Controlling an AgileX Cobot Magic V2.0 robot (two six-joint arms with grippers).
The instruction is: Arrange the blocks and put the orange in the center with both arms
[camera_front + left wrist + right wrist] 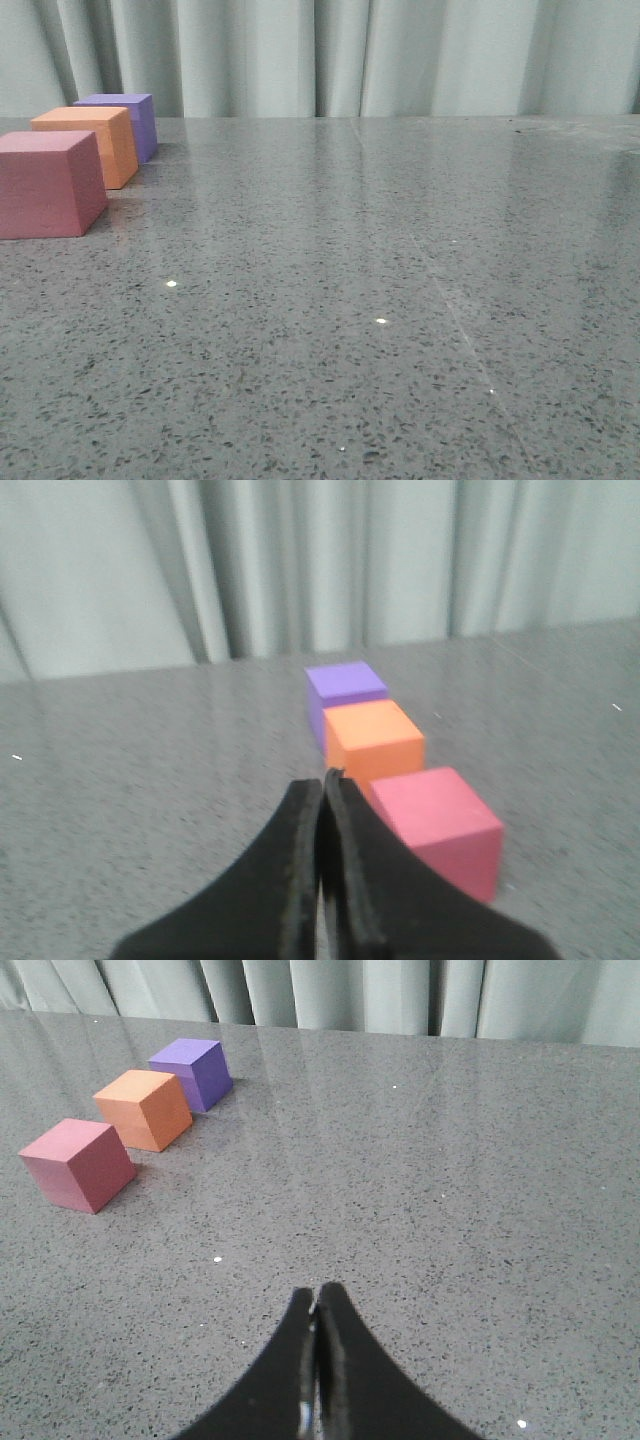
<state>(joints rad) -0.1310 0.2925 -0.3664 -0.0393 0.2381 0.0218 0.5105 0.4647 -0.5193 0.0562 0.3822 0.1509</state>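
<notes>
Three cubes lined up, orange already in the middle

At the front view's upper left, the matte orange foam cube (85, 145) sits between the dusty pink-red cube (48, 185) and purple cube (122, 122) on the speckled grey surface (380, 300). Left tool (324, 780) and right tool (316, 1305) hover fully closed, empty. The arranging looks finished; next, probably only retreat.

Grey speckled stone-look table (400, 300), glossy, small light glints on it. Pale grey-green pleated curtain (400, 50) hangs behind it.
</notes>
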